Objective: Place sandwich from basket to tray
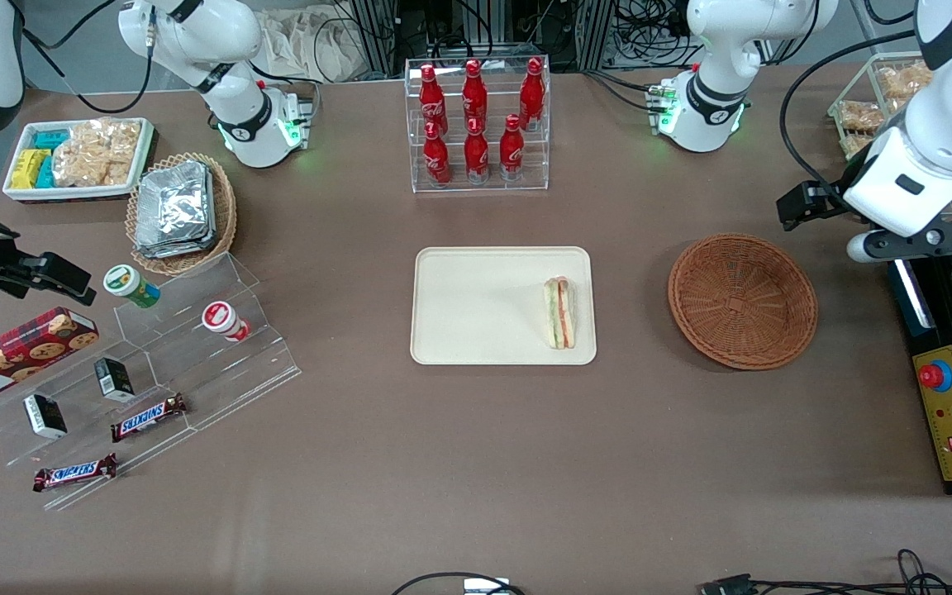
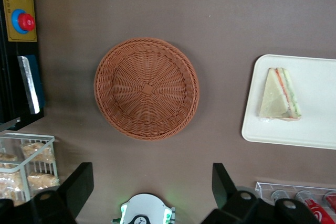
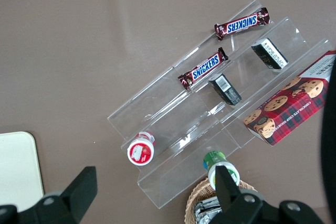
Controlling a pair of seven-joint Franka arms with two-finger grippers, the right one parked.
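A brown bench carries the scene. The gripper (image 2: 149,182) is held high above the wicker basket (image 1: 742,299), jaws spread wide and holding nothing. The sandwich (image 1: 559,311) is laid on the cream tray (image 1: 476,306), by the tray's basket-side edge.

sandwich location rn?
The sandwich lies on the cream tray, at the edge nearest the empty wicker basket. The open pincer hangs above the table beside the basket.

We see the sandwich (image 1: 559,312) lying flat on the tray (image 1: 476,306) — the wicker basket (image 1: 742,299) sits empty beside it.
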